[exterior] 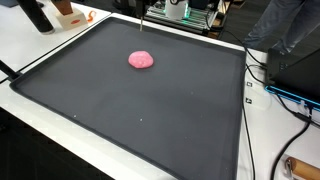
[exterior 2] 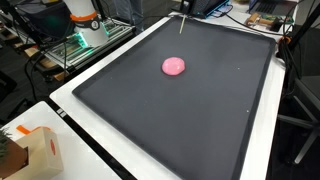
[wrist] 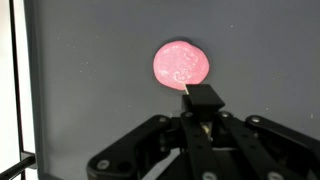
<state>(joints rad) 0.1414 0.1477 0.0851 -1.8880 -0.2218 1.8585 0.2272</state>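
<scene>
A flat pink lump of putty [exterior: 141, 60] lies on a large dark mat [exterior: 120, 110], and shows in both exterior views [exterior 2: 174, 67]. In the wrist view the lump [wrist: 180, 64] sits just beyond my gripper [wrist: 203, 102]. The gripper's fingers are shut together on a thin pale stick [wrist: 187, 89] that points toward the lump's near edge. In both exterior views the stick shows, hanging from the top edge above the mat's far side [exterior: 145, 20] [exterior 2: 183, 22], and only the dark tip of the gripper is in frame. The stick's tip is apart from the lump.
The mat [exterior 2: 200, 130] has a raised rim and lies on a white table. A tan box [exterior: 66, 13], with an orange thing by it, stands at one corner. Cables [exterior: 272, 92] run along the table's side. The robot base [exterior 2: 84, 22] stands beside the mat.
</scene>
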